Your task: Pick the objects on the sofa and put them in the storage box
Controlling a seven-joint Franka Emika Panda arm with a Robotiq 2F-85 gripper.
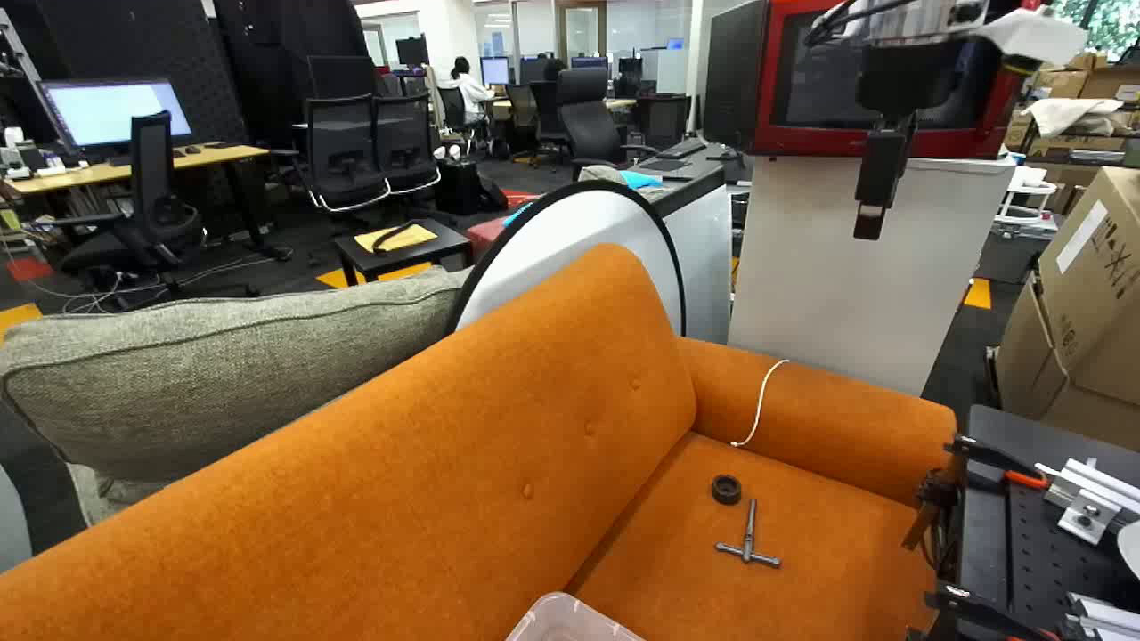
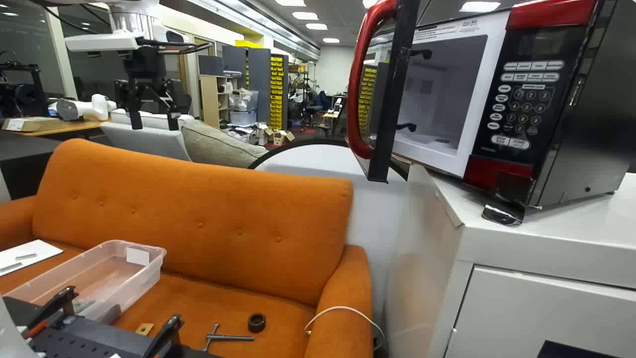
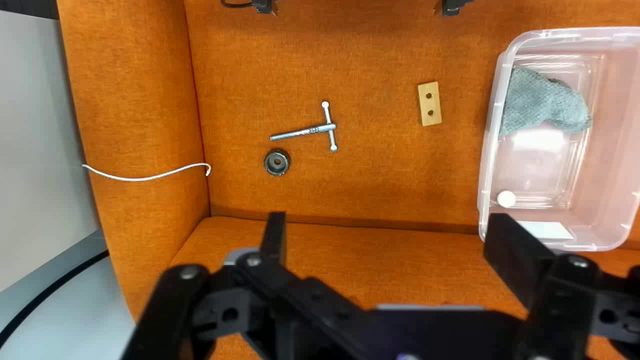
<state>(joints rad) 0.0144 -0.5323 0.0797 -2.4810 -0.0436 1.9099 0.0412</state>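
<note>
Pincer [image 3: 387, 224] wide, empty, high over sofa [image 3: 370, 190], likely for clearance; storage box [image 3: 595, 175] at wrist view's 3 o'clock, probably sited for short carries from T-shaped piece [image 3: 310, 131].

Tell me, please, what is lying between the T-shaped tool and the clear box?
The wrist view shows a tan two-holed block between them, on the sofa.

Sofa [image 3: 375, 185] plain orange, cord [image 3: 140, 179] white. Tool [image 3: 305, 132] silver-grey, round piece [image 3: 272, 166] black, block [image 3: 430, 104] tan. Box [image 3: 610, 160] clear, cloth [image 3: 542, 102] mottled grey; gripper [image 2: 154, 121] black, cushion [image 1: 240, 374] flecked grey-green.
</note>
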